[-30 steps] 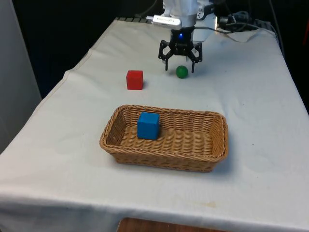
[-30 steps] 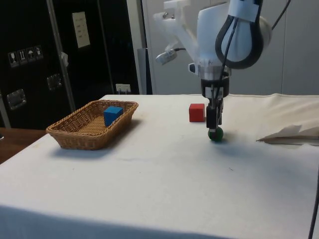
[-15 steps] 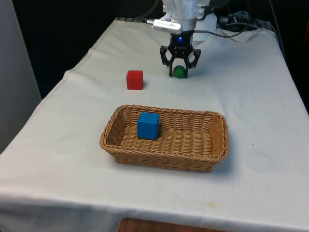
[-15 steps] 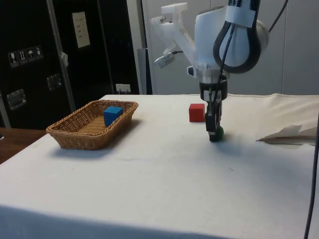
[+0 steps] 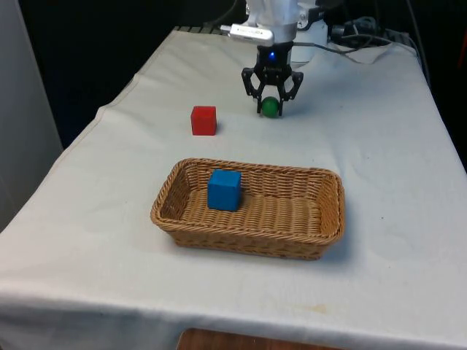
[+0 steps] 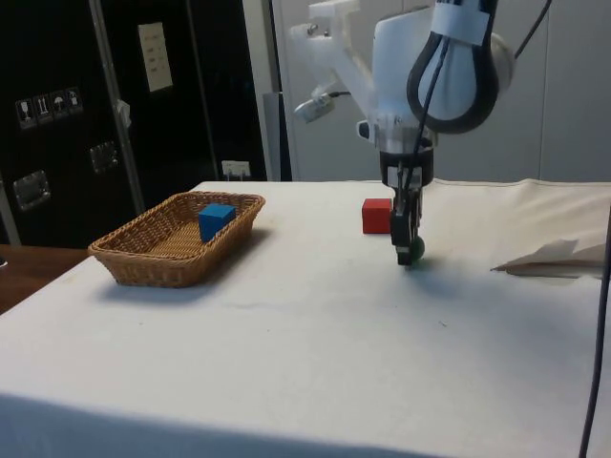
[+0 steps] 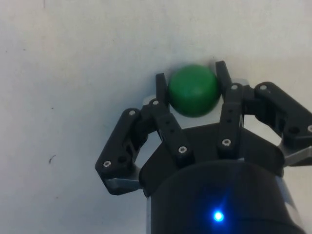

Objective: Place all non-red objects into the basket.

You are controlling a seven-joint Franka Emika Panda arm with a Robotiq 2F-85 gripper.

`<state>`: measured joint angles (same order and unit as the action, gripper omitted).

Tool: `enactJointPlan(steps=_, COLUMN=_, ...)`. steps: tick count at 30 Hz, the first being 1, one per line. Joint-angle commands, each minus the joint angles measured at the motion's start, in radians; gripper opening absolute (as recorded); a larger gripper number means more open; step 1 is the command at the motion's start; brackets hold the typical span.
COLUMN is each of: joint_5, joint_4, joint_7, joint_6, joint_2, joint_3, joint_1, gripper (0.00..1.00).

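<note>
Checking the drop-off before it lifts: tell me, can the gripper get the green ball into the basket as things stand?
Probably yes: the gripper is shut on the green ball, and the basket holds only the blue cube at one end.

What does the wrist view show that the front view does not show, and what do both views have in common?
The wrist view alone shows up close both fingertips pressed against opposite sides of the green round ball. The front view alone shows the red cube on the white cloth and the blue cube inside the woven wicker basket. Both show the black two-finger gripper shut on the ball.
</note>
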<state>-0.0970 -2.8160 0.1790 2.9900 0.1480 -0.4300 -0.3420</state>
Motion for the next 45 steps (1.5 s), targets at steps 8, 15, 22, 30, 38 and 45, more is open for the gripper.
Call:
enactJointPlan(steps=8, joint_5=0.002, joint_4=-0.005, joint_7=0.02, joint_6=-0.052, joint_2=-0.075, joint_3=-0.018, joint_1=0.002, gripper=0.0)
enactJointPlan(steps=15, joint_5=0.037, joint_4=0.012, joint_7=0.011, joint_6=-0.124, joint_2=-0.143, joint_3=-0.034, joint_1=0.009, gripper=0.0)
enactJointPlan(steps=22, joint_5=0.029, joint_4=0.037, joint_7=0.007, joint_6=-0.185, joint_2=-0.194, joint_3=-0.021, joint_1=0.006, gripper=0.0)
enactJointPlan(steps=30, joint_5=0.017, joint_4=0.073, joint_7=-0.004, joint_6=-0.248, joint_2=-0.238, joint_3=0.002, joint_1=0.003, gripper=0.0)
enactJointPlan(steps=38, joint_5=0.005, joint_4=0.125, joint_7=-0.013, joint_6=-0.31, joint_2=-0.261, joint_3=0.025, joint_1=-0.002, gripper=0.0)
enactJointPlan(steps=45, joint_5=-0.021, joint_4=0.179, joint_7=-0.005, joint_6=-0.346, joint_2=-0.246, joint_3=0.042, joint_1=-0.009, gripper=0.0)
